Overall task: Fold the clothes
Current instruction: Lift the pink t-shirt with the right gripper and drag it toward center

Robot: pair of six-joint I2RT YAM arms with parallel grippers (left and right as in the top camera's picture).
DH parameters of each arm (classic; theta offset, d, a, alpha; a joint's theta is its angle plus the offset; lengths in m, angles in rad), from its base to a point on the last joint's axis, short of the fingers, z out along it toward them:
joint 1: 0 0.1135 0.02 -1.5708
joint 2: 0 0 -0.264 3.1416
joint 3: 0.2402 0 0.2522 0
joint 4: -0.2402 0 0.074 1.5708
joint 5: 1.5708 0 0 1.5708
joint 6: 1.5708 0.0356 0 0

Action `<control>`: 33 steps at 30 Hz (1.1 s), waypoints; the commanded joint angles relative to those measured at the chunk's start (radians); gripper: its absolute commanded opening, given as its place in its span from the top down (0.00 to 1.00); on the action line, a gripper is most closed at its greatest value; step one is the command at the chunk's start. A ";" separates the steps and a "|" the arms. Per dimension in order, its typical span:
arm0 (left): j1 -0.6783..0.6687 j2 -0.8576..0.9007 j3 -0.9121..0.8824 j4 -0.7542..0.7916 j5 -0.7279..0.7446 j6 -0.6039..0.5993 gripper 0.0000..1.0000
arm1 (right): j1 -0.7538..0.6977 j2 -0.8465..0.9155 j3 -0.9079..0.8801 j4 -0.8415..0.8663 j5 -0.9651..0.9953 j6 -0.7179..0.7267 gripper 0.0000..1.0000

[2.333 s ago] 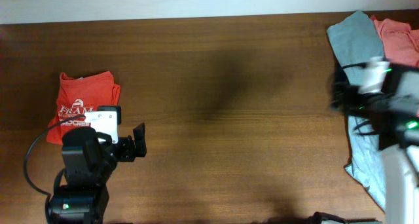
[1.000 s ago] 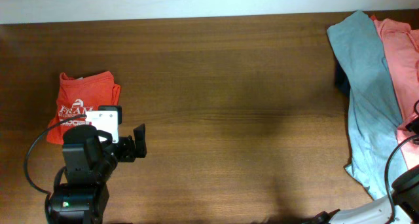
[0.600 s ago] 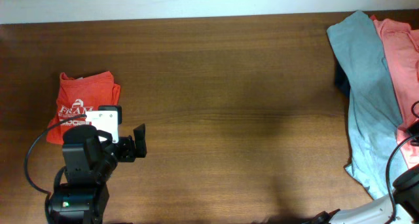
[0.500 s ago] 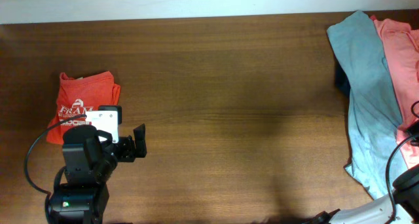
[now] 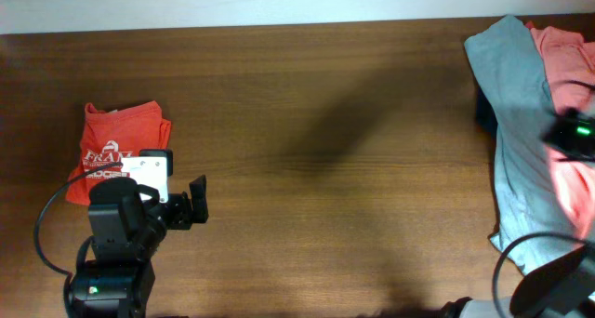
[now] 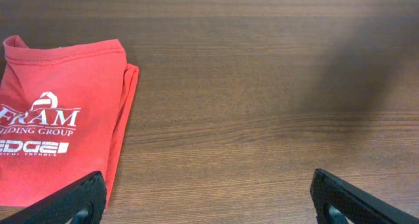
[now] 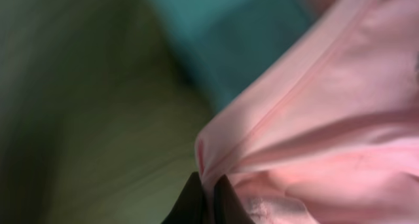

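The clothes lie in two places. A folded red-orange T-shirt (image 5: 121, 139) with white lettering rests at the left, also seen in the left wrist view (image 6: 59, 112). At the right edge a grey-blue shirt (image 5: 516, 104) lies spread beside a salmon-pink shirt (image 5: 565, 53). My right gripper (image 7: 209, 196) is shut on a fold of the salmon-pink shirt (image 7: 314, 119), which hangs bunched from the jaws above the grey-blue shirt (image 7: 222, 40). My right arm (image 5: 575, 132) shows blurred over that pile. My left gripper (image 6: 208, 188) stands wide open over bare wood, just right of the red-orange shirt.
The brown wooden table (image 5: 325, 123) stretches between the two piles. A white wall strip (image 5: 232, 2) runs along the far edge. A dark object (image 5: 483, 113) peeks from under the grey-blue shirt's left side. My left arm's base (image 5: 107, 281) sits at the front left.
My right gripper has shut on the salmon-pink shirt, and the arm has swung into view over the right pile, lifting the fabric. The left arm has not moved.
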 commanded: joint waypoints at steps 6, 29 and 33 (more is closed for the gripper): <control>-0.004 -0.002 0.021 0.006 -0.007 -0.013 0.01 | 0.531 0.019 0.006 -0.068 -0.045 -0.006 0.96; -0.004 -0.002 0.021 0.006 -0.006 -0.013 0.01 | 1.197 0.238 0.010 0.616 0.007 0.100 0.75; -0.004 -0.002 0.021 0.006 -0.003 -0.013 0.01 | 1.164 0.221 0.024 0.579 0.008 0.098 0.10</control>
